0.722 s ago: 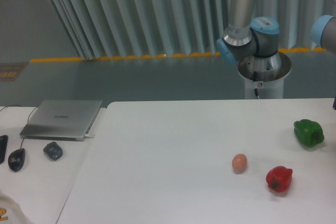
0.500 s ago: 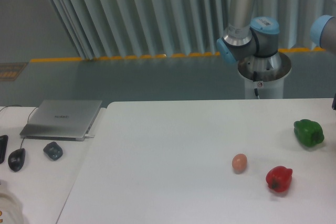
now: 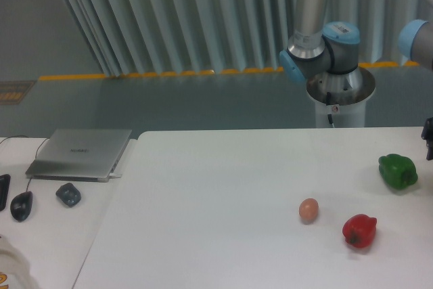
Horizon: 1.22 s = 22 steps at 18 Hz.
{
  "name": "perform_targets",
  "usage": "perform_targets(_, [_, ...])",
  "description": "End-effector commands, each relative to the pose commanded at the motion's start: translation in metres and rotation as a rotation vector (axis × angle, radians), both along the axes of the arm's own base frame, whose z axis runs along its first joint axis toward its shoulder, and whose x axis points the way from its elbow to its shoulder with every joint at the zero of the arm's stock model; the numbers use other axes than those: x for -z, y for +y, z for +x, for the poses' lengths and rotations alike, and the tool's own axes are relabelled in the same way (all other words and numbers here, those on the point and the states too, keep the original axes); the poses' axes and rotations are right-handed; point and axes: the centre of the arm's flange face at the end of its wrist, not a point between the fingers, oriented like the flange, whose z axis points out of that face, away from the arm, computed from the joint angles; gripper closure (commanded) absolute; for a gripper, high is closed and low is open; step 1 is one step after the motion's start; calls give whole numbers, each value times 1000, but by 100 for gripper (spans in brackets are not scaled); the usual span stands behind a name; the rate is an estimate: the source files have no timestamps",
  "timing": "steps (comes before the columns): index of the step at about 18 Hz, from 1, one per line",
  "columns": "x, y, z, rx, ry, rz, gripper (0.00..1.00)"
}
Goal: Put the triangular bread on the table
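At the far right edge of the view, a small dark piece of the hand [image 3: 428,139] pokes into the picture above the white counter [image 3: 223,187]. So little of it shows that I cannot tell whether its fingers are apart, together, or clamped on something. The triangular bread is not visible anywhere in the view, so its place, its look, and the way its long axis points cannot be told.

Just below and to the left of the hand, a green pepper [image 3: 398,170] lies on the counter. Farther down and left of the hand sits a red pepper [image 3: 359,230], and left of that, a little apart, a small tan egg [image 3: 308,210] stands on its own. All three rest on the counter, none touching another.

The arm [image 3: 316,32] rises behind the counter, up and to the left of the hand, with a grey tube, light blue joint caps and a round metal base.

Far to the left of the hand a smaller white desk [image 3: 61,235] abuts the counter. On it lie a closed silver laptop [image 3: 81,153], a small dark grey lump [image 3: 68,195] in front of the laptop, and a black mouse [image 3: 21,205] with its cord running up toward the laptop.
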Motion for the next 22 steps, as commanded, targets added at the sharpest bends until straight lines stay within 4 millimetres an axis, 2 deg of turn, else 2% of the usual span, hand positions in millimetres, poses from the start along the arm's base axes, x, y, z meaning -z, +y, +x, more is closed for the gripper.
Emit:
perform_targets(4, [-8,-7,-9,40,30,-31,0])
perform_targets(6, [-7,-17,-16,148,28,-45,0])
perform_targets(7, [-5,-28,-22,195,23,-54,0])
perform_targets(10, [6,-51,-31,286,-1,-68,0])
perform_targets(11, [22,-57,-28,325,-33,-79,0])
perform_targets(13, [35,-61,-21,336,-61,-83,0])
perform_targets(17, [42,-67,-21,378,-72,-121,0])
perform_targets(22, [44,-99,-36,391,-81,-142,0])
